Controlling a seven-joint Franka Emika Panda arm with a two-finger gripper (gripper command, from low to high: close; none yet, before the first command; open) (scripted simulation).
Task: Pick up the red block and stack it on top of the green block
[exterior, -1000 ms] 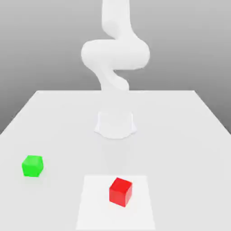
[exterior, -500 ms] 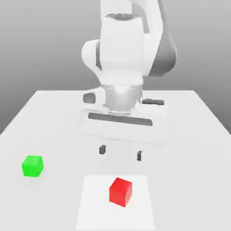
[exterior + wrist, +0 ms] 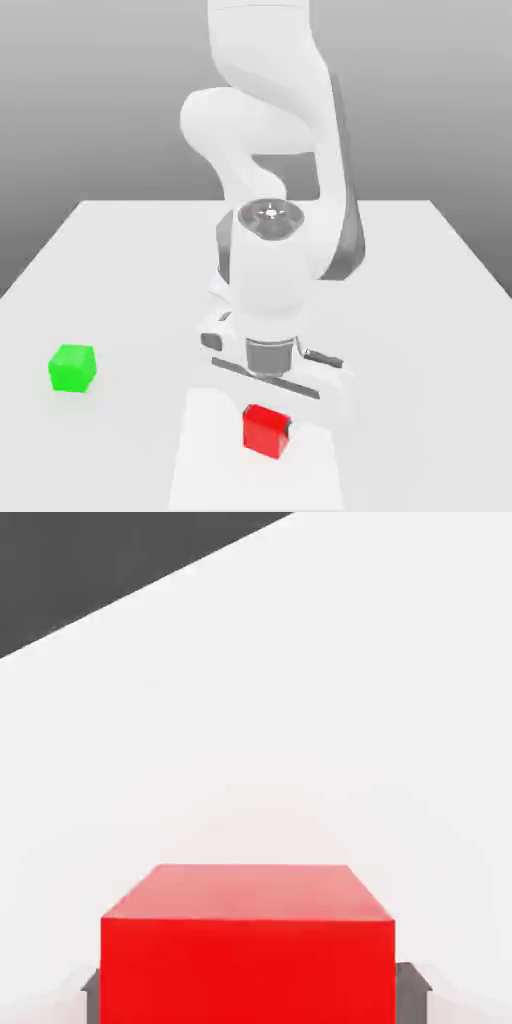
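Claw [image 3: 266, 432]: clenched on the red block [image 3: 264, 430].
Handling: probably light, stiff, smooth-faced; take it by opposite side faces.
Green block [image 3: 72, 368]: well apart.

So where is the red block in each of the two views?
Exterior view: red block low, near centre, under the end effector, on the table's paler patch.
Hand view: it fills the near middle, a dark finger at each side.
Shared landmark: the white table.
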